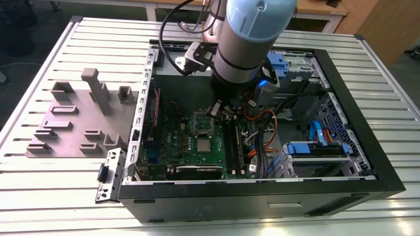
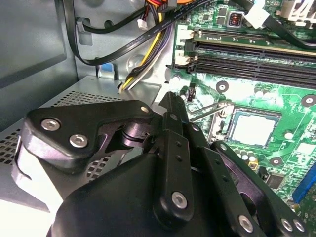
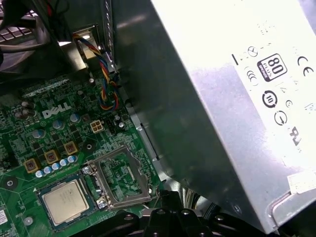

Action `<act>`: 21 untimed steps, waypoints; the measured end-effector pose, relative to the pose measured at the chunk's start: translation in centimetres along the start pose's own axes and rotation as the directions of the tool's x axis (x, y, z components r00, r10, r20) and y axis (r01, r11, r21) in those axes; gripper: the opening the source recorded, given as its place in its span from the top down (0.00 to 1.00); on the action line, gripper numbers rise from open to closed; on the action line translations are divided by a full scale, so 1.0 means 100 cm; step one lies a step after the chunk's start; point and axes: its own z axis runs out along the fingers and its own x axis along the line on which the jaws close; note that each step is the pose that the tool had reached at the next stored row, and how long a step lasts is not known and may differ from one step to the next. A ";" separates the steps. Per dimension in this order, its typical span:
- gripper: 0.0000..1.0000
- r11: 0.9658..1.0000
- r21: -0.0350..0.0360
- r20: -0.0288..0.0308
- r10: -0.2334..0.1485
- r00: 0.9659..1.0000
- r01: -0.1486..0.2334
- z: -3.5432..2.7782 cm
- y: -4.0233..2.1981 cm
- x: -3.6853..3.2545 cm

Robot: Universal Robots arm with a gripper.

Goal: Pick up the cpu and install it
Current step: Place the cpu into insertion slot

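Note:
The cpu (image 1: 204, 145) (image 2: 253, 128) (image 3: 64, 201) lies flat in its socket on the green motherboard (image 1: 174, 142), silver top up. The hinged metal socket frame (image 3: 123, 177) (image 1: 203, 125) stands swung open just beside it. My gripper (image 1: 217, 109) (image 2: 172, 101) hangs inside the computer case, above the open frame and a little away from the cpu. It touches nothing that I can see, and nothing hangs from it. Its black body (image 3: 168, 217) partly hides the board beneath.
The open black computer case (image 1: 262, 194) lies on a slatted metal table (image 1: 52, 196). A silver power supply (image 3: 222, 98) stands close beside the gripper. Cable bundles (image 2: 143, 44) and memory slots (image 2: 247, 54) flank the socket. Grey fixture blocks (image 1: 78, 118) sit at the exterior view's left.

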 end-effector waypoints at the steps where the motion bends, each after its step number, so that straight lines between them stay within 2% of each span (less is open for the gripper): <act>1: 0.89 1.000 0.001 -0.002 0.000 1.000 0.000 -0.0002 0.0002 0.0000; 10: 0.89 1.000 0.010 -0.021 0.001 1.000 -0.001 -0.0038 0.0017 -0.0002; 21: 0.89 1.000 0.015 -0.031 0.002 1.000 -0.001 -0.0087 0.0033 -0.0007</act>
